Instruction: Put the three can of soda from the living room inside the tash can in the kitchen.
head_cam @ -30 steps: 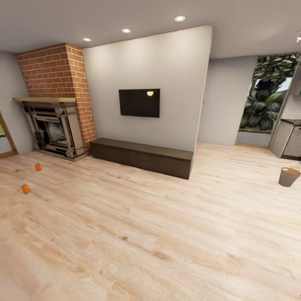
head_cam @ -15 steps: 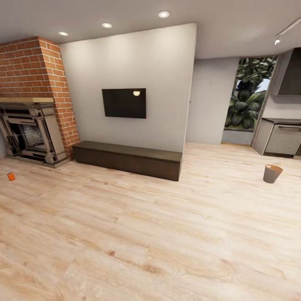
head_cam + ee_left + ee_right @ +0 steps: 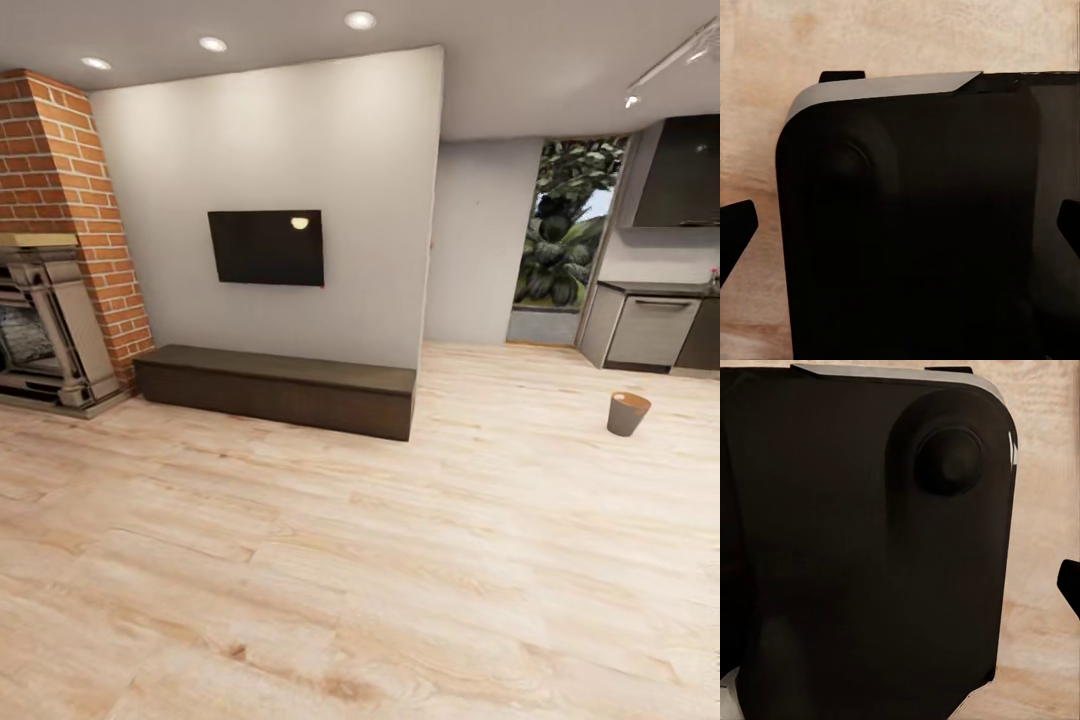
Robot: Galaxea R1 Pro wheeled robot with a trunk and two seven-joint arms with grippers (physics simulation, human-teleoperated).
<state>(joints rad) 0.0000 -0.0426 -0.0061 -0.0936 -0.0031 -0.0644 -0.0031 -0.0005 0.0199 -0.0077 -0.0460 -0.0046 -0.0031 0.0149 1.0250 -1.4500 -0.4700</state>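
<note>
One tash can [image 3: 628,413] stands on the wood floor [image 3: 360,560]; each tool's state cannot be told.

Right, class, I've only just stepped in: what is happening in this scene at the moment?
Nothing is being handled right now. The robot looks across a wood floor at a wall-mounted TV, a low dark bench and a brick fireplace. The trash can stands upright on the floor toward the kitchen counter at the right. Both wrist views look down over the robot's dark body and the floor; neither pincer's state can be judged.
</note>
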